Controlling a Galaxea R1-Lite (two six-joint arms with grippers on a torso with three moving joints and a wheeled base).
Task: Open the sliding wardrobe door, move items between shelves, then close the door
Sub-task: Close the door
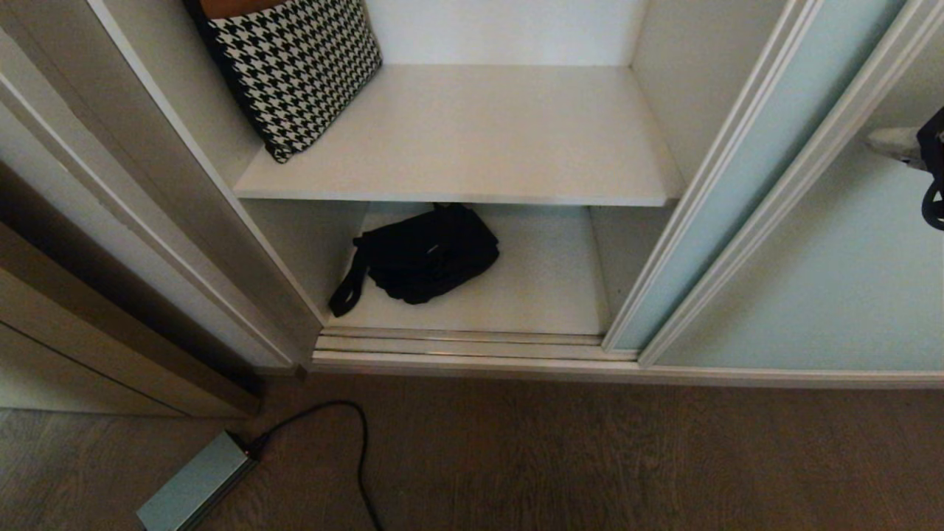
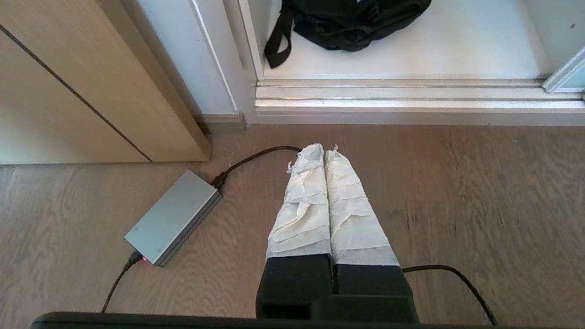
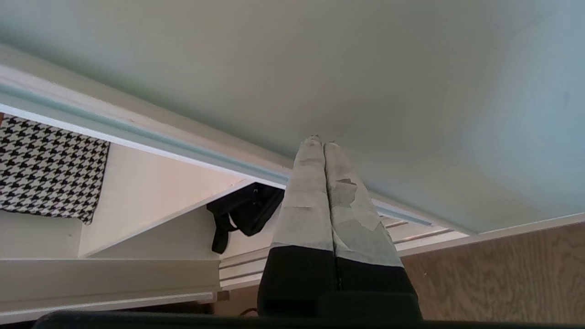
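The door (image 1: 745,177) stands slid aside, leaving the shelves bare to view. The cushion (image 1: 295,66) leans at the upper shelf's (image 1: 472,140) back left corner. The bag (image 1: 424,254) slumps on the lower shelf (image 1: 546,287), near its left wall.

The bag looks light and floppy, so a pinch on its bunched middle or its strap seems safest. The cushion is likely soft and bulky, best gripped at a corner.

Only the left wrist view shows the left gripper (image 2: 323,153) clenched and empty over the floor beside the power brick (image 2: 173,217). The right wrist view shows the right gripper (image 3: 320,142) clenched and empty near the door's glass.
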